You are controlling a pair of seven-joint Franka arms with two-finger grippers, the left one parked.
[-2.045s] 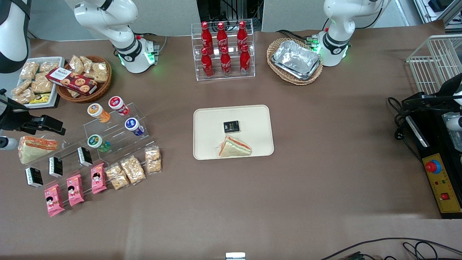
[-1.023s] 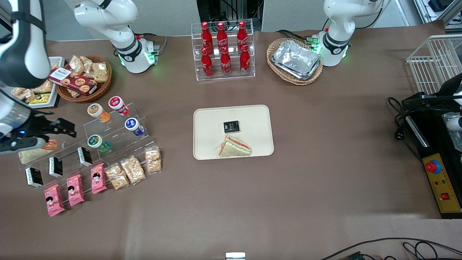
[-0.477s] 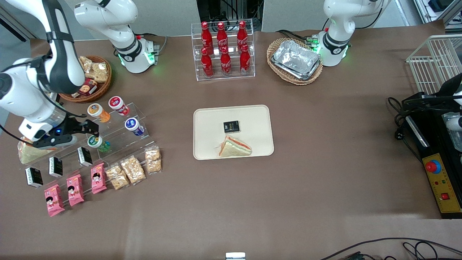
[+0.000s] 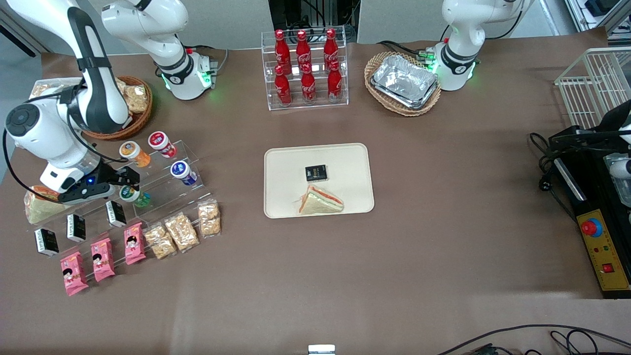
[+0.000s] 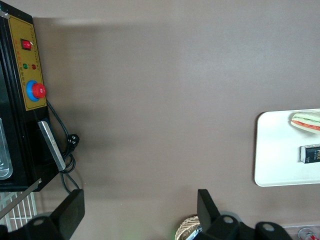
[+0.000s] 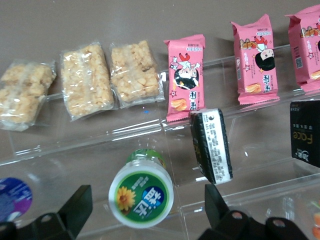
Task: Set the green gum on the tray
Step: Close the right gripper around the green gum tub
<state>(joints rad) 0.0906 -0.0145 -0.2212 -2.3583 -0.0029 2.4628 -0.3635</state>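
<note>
the gripper hangs just above the green gum on the clear shelf, its fingers spread open on both sides.

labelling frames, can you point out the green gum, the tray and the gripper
green gum (image 6: 141, 194): right wrist view, on its white lid's label.
tray (image 4: 286, 165): front view, on bare cream surface.
gripper (image 6: 145, 207): right wrist view, midway between the open fingertips, at the gum.

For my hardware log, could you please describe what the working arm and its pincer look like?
The arm has glossy white rounded shells with black joint bands, a grey round cap and a thin black cable looping alongside. A small blue light glows at its wrist. The pincer is black, with two dark angular fingers.
</note>
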